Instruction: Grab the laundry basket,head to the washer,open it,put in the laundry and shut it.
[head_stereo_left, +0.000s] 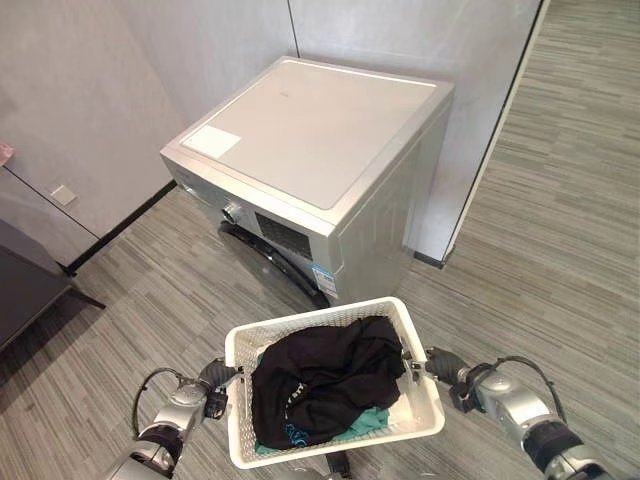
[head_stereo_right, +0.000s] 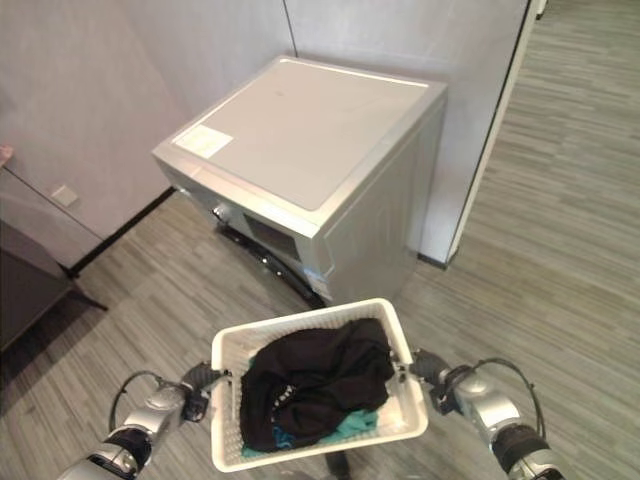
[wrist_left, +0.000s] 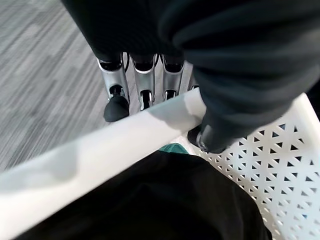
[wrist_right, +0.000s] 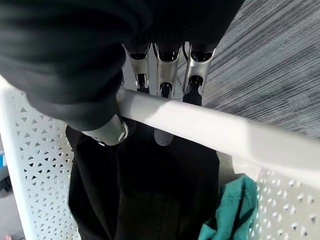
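Both hands grip the white plastic laundry basket (head_stereo_left: 335, 385) – left hand (head_stereo_left: 214, 378), right hand (head_stereo_left: 441, 364) – carrying it. Next: probably step closer to the silver washer (head_stereo_left: 310, 160) ahead – its door looks shut.

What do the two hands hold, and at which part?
The white laundry basket: left hand and right hand each curl round the rim at opposite sides.
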